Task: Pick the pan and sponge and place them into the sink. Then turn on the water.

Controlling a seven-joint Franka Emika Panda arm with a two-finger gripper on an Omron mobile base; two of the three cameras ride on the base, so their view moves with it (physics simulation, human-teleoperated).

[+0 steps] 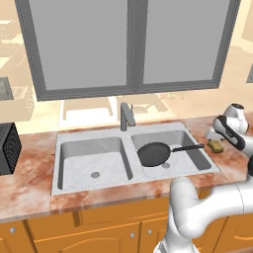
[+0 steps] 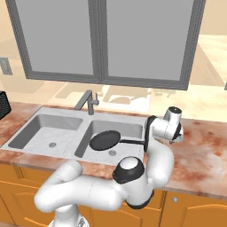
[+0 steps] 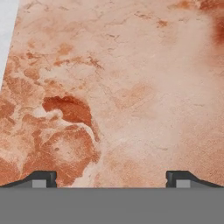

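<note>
The pan (image 1: 154, 153) lies in the sink's (image 1: 89, 140) right basin; the sponge (image 1: 216, 146) sits on the counter (image 3: 131, 87) just right of it. The gripper (image 3: 111, 178) is spread wide, empty, above bare marble. In the base views it can be seen.

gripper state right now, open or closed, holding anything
Gripper: open, fingertips wide apart, nothing between them, over bare counter. The sponge lies on the counter; the pan is in the sink.
</note>
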